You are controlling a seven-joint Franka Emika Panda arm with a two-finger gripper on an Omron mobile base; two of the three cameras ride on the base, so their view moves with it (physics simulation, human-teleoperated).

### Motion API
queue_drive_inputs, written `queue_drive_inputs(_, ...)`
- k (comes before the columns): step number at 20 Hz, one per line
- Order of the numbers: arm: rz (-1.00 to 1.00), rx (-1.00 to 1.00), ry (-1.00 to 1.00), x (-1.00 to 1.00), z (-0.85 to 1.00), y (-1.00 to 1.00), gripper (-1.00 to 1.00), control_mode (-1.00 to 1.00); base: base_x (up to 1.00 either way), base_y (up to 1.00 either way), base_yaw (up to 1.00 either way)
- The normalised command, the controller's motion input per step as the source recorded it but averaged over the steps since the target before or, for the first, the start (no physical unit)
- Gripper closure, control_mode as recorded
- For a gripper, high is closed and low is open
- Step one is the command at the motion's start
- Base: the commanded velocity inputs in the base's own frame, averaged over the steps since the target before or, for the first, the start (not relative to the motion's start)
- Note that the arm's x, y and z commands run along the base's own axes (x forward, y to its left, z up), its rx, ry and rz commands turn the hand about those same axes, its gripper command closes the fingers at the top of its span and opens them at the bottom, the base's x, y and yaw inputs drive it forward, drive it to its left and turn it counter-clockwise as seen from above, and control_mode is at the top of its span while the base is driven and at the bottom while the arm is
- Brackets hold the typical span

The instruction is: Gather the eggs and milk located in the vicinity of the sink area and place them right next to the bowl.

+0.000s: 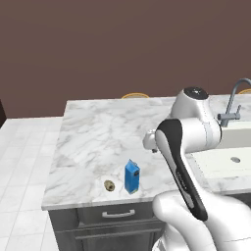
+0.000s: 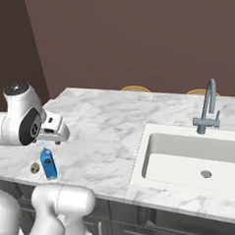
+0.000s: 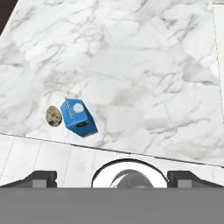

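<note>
Hand (image 3: 112, 177): fingertips (image 3: 41, 177) set wide apart at the near edge of the hand view, holding nothing and touching nothing, poised above the surface's front edge, well apart from the milk.

Milk (image 3: 78, 116): small blue gabled carton, upright on the surface near its front edge, well left of the sink (image 2: 191, 159).

Eggs (image 3: 53, 116): one tan mottled lump, lying just beside the milk on the side away from the sink; whether they touch cannot be told.

Surface (image 1: 98, 142): white marble with grey veining, over grey cabinet fronts with a drawer handle (image 1: 118, 213) below the milk.

Sink: rectangular off-white basin set into the surface, round drain (image 2: 206, 173) in its floor, nothing else visible in it. Grey faucet (image 2: 208, 106) stands at its far rim.

Room: dark brown wall beyond the surface; pale tiled floor (image 1: 22, 162) on the side away from the sink; two tan curved rims (image 1: 135, 95) show past the far edge.
</note>
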Motion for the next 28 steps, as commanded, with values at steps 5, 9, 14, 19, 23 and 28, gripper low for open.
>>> queue_drive_inputs(5, 0.20, 0.04, 0.12, 0.34, -0.05, 0.00, -1.00, -1.00, 0.00, 0.00, 0.00)
queue_drive_inputs(9, 0.26, 0.01, 0.03, 0.03, -0.32, 0.11, -1.00, -1.00, 0.00, 0.00, 0.00)
queue_drive_inputs(14, 0.22, -0.01, 0.00, 0.01, -0.61, 0.29, -1.00, -1.00, 0.00, 0.00, 0.00)
queue_drive_inputs(19, 0.07, -0.06, 0.00, 0.04, -0.26, 0.27, -1.00, -1.00, 0.00, 0.00, 0.00)
queue_drive_inputs(23, -0.02, -0.03, 0.00, 0.20, 0.00, 0.00, -1.00, -1.00, 0.00, 0.00, 0.00)
queue_drive_inputs(28, -0.14, -0.02, 0.00, 0.28, 0.03, 0.00, -1.00, -1.00, 0.00, 0.00, 0.00)
